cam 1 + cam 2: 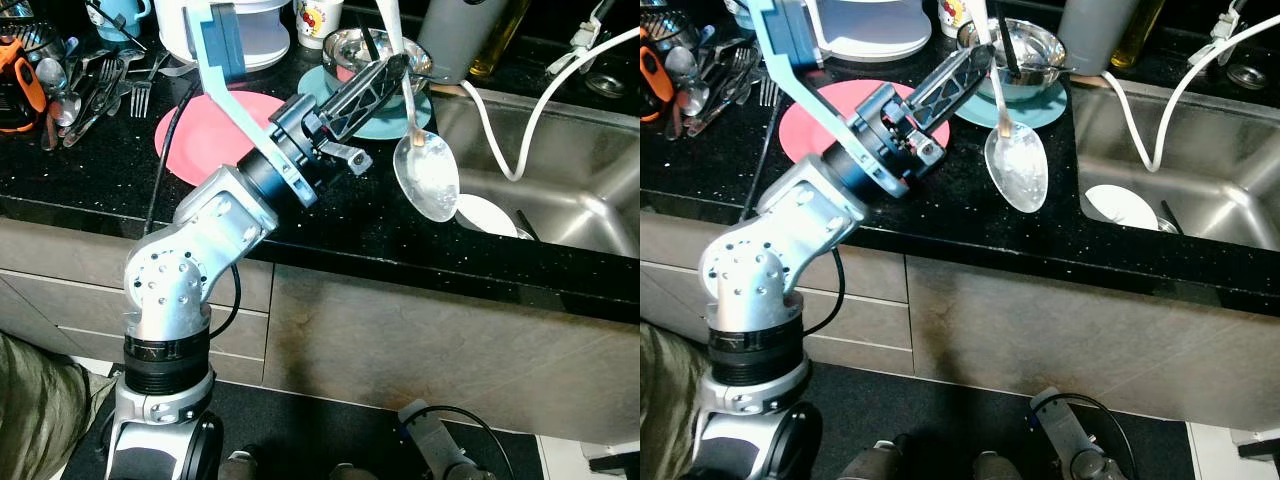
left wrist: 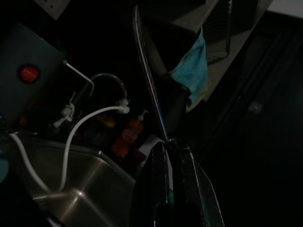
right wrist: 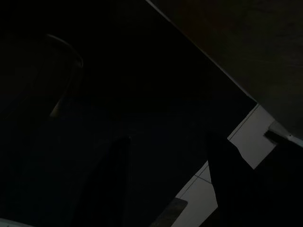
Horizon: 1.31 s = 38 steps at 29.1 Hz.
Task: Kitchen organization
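A large silver spoon (image 1: 426, 176) hangs bowl-down above the black counter (image 1: 100, 170) edge.

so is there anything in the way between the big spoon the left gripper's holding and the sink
Nothing visible. The left gripper holds the spoon over the counter's edge beside the sink; only a white hose drapes into the basin nearby.

Left gripper (image 1: 398, 68) raised — fingers clamped; right arm idle.
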Tool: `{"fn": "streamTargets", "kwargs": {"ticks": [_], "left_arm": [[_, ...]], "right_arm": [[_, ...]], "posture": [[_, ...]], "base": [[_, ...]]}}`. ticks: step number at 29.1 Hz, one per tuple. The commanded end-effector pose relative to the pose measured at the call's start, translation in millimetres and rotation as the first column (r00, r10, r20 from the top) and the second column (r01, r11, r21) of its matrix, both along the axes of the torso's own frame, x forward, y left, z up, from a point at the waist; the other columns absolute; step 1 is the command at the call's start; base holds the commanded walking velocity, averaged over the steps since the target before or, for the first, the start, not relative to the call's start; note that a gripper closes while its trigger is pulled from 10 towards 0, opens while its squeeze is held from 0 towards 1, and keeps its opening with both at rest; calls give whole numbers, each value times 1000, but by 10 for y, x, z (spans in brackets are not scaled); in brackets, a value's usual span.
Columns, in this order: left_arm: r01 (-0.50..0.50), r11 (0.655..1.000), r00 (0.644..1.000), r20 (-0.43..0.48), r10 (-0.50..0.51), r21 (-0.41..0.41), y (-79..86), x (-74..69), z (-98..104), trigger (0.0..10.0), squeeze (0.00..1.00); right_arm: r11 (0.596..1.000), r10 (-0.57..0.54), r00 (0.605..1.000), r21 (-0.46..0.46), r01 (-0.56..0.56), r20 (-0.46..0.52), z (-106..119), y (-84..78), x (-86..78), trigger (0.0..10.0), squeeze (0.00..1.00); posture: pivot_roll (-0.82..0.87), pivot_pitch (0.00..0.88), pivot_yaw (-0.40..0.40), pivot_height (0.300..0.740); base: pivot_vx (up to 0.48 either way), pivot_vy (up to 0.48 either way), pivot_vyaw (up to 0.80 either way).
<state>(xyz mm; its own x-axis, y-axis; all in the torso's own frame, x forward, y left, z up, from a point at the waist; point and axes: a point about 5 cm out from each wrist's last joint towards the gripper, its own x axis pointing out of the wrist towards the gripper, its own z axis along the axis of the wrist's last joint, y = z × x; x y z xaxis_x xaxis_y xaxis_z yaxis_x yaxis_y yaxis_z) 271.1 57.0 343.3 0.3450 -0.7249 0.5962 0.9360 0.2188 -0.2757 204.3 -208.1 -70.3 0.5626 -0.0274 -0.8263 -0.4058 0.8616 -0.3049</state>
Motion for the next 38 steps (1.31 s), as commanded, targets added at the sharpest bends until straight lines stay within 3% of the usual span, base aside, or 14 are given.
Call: {"fn": "streamTargets", "kwargs": {"ticks": [1,33,38], "left_arm": [[20,1000,1000,21,-21,16,-35,-54,-7,10000,0],[-47,999,998,50,46,18,-8,-18,8,10000,0],[-59,997,997,52,56,44,-139,-68,-126,10000,0]], "right_arm": [[1000,-20,999,2,20,-31,-46,-21,-88,10000,0],[1000,-31,999,5,31,-28,-30,-48,-68,10000,0],[999,-35,999,6,35,-28,-31,-39,-64,10000,0]], "posture": [[-49,171,-60,740],[-57,170,-74,740],[-38,162,-59,740]], "base": [[0,0,0],[0,0,0],[0,0,0]]}}
